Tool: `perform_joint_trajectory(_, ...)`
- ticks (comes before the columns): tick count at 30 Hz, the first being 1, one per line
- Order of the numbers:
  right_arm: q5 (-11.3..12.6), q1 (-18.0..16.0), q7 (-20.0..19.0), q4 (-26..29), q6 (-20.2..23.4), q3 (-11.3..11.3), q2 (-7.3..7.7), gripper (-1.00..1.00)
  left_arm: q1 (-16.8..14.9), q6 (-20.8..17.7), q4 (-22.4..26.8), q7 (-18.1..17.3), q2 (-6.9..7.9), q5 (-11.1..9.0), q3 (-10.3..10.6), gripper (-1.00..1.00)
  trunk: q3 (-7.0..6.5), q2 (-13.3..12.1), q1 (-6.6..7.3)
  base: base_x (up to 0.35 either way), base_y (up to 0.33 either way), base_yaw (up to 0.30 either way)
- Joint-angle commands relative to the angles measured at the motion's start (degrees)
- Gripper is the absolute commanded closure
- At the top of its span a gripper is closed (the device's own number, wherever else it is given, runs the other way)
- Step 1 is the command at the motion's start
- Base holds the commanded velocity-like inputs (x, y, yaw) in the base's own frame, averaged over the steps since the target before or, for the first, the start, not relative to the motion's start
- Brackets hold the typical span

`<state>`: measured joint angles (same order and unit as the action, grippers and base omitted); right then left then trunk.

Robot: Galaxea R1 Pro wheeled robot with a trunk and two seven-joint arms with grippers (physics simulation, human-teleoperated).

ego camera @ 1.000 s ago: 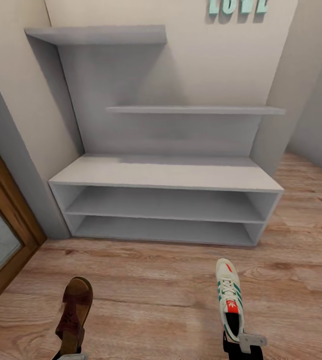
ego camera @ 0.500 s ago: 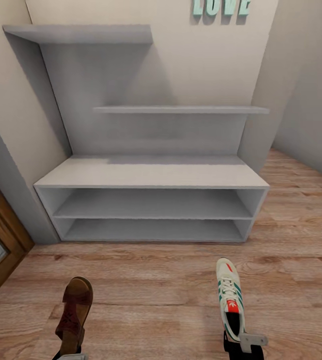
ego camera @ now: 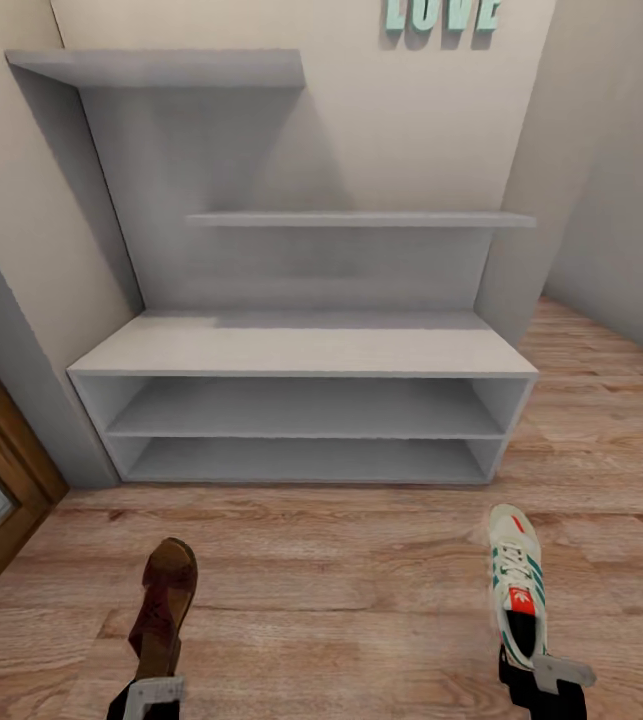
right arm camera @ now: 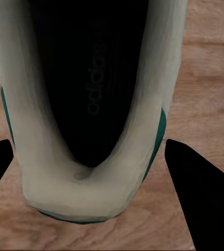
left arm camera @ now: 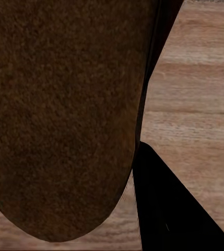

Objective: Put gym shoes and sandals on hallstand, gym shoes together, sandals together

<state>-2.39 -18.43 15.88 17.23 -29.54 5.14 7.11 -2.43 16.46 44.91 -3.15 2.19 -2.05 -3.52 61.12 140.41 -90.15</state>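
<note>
— Two open shelves on the pale grey-white hallstand [ego camera: 301, 350], beyond both pincers; its teal letters are cut off.

— And the pincers?

— Right gripper [ego camera: 546, 688] clamps the white green-striped gym shoe [ego camera: 517, 585]; left gripper [ego camera: 151, 695] clamps the dark brown leather sandal [ego camera: 164, 600]. Fingertips hidden.

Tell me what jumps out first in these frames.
The pale grey hallstand stands against the wall straight ahead, its bench and two long open shelves bare, teal LOVE letters above it. In front of it, each arm carries a shoe over the wood floor: the left gripper holds a brown sandal, the right gripper a white gym shoe with green stripes.
</note>
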Motion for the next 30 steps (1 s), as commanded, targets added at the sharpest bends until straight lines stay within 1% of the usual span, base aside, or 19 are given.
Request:
perform_joint_trajectory(1, -0.42, -0.02, -0.03, 0.04, 0.0, 1.49, 0.46, 1.0, -1.69, -1.9, 0.04, -0.37, -0.04, 0.02, -0.08, 1.0, 0.05, 0.02, 0.01, 0.0, 0.0, 0.0)
perform_joint_trajectory(3, -0.06, -0.02, -0.11, 0.12, 0.01, 4.69, 1.48, 1.0, -7.37, -8.69, -0.12, -0.37, -0.1, 0.03, 0.05, 1.0, 0.05, 0.02, 0.01, 0.0, 0.0, 0.0)
perform_joint_trajectory(7, -0.04, -0.02, 0.0, 0.04, -0.03, 5.36, 1.71, 1.0, -11.94, -14.75, -0.27, -0.43, -0.43, -0.01, 0.08, 1.0, 0.05, 0.02, 0.01, 0.0, 0.0, 0.0)
perform_joint_trajectory(9, 0.0, -0.02, 0.06, -0.01, -0.02, 5.6, 2.08, 1.0, -14.04, -17.8, -0.31, -0.55, -0.99, 0.01, 0.09, 1.0, 0.05, 0.02, 0.01, 0.0, 0.0, 0.0)
perform_joint_trajectory(11, 0.11, -0.02, 0.09, -0.05, 0.0, 6.39, 3.17, 1.0, -16.04, -20.6, -0.36, -0.49, -1.84, 0.06, 0.12, 1.0, 0.05, 0.02, 0.01, 0.0, 0.0, 0.0)
perform_joint_trajectory(13, 0.51, -0.02, 0.04, -0.04, 0.05, 8.29, 4.95, 1.0, -18.03, -23.19, -0.4, -0.44, -2.76, 0.14, 0.27, 1.0, 0.05, 0.02, 0.01, 0.0, 0.0, 0.0)
perform_joint_trajectory(14, 1.15, -0.02, -0.03, -0.04, 0.13, 10.25, 6.28, 1.0, -19.39, -24.99, -0.41, -0.43, -3.24, 0.22, 0.62, 1.0, 0.05, 0.02, 0.01, 0.0, 0.0, 0.0)
perform_joint_trajectory(15, 1.57, -0.02, -0.09, -0.03, 0.16, 11.39, 6.89, 1.0, -20.12, -25.97, -0.43, -0.44, -3.41, 0.27, 0.87, 1.0, 0.05, 0.02, 0.01, 0.0, 0.0, 0.0)
perform_joint_trajectory(16, 2.41, -0.02, -0.35, -0.02, 0.22, 13.71, 7.91, 1.0, -21.67, -28.11, -0.47, -0.41, -3.69, 0.34, 1.5, 1.0, 0.05, 0.02, 0.01, 0.0, 0.0, 0.0)
perform_joint_trajectory(17, 2.77, -0.02, -0.59, 0.0, 0.25, 14.81, 8.32, 1.0, -22.5, -29.27, -0.48, -0.4, -3.79, 0.37, 1.88, 1.0, 0.05, 0.02, 0.01, 0.0, 0.0, 0.0)
perform_joint_trajectory(18, 3.3, -0.02, -1.33, 0.05, 0.29, 16.78, 8.92, 1.0, -24.15, -31.66, -0.49, -0.37, -3.94, 0.39, 2.72, 1.0, 0.05, 0.02, 0.01, 0.0, 0.0, 0.0)
perform_joint_trajectory(20, 3.76, -0.02, -2.82, 0.17, 0.34, 19.06, 9.81, 1.0, -26.63, -35.22, -0.51, -0.33, -4.07, 0.38, 4.02, 1.0, 0.05, 0.02, 0.01, 0.0, 0.0, 0.0)
perform_joint_trajectory(21, 3.87, -0.02, -3.3, 0.23, 0.38, 19.65, 10.26, 1.0, -27.46, -36.33, -0.51, -0.3, -4.1, 0.38, 4.39, 1.0, 0.05, 0.02, 0.01, 0.0, 0.0, 0.0)
perform_joint_trajectory(22, 4.05, -0.02, -4.1, 0.3, 0.6, 20.65, 11.46, 1.0, -28.3, -37.4, -0.51, -0.29, -4.14, 0.36, 4.69, 1.0, 0.05, 0.02, 0.01, 0.0, 0.0, 0.0)
perform_joint_trajectory(24, 4.28, -0.02, -4.69, 0.35, 1.1, 21.52, 12.82, 1.0, -30.84, -40.48, -0.54, -0.29, -4.25, 0.33, 5.32, 1.0, 0.05, 0.02, 0.01, 0.0, 0.0, 0.0)
perform_joint_trajectory(25, 4.6, -0.02, -5.13, 0.38, 2.05, 22.39, 14.02, 1.0, -32.45, -42.38, -0.58, -0.28, -4.43, 0.31, 5.56, 1.0, 0.05, 0.02, 0.01, 0.0, 0.0, 0.0)
perform_joint_trajectory(27, 5.35, -0.02, -5.75, 0.47, 4.23, 23.74, 15.3, 1.0, -34.6, -45.01, -0.64, -0.25, -4.79, 0.3, 5.76, 1.0, 0.05, 0.02, 0.01, 0.0, 0.0, 0.0)
perform_joint_trajectory(29, 5.98, -0.02, -6.33, 0.54, 5.86, 24.72, 16.01, 1.0, -35.8, -46.47, -0.66, -0.23, -4.98, 0.3, 5.84, 1.0, 0.05, 0.02, 0.01, 0.0, 0.0, 0.0)
perform_joint_trajectory(30, 6.53, -0.02, -7.16, 0.6, 7.35, 25.69, 16.82, 1.0, -36.83, -47.65, -0.67, -0.21, -5.11, 0.3, 5.89, 1.0, 0.05, 0.02, 0.01, 0.0, 0.0, 0.0)
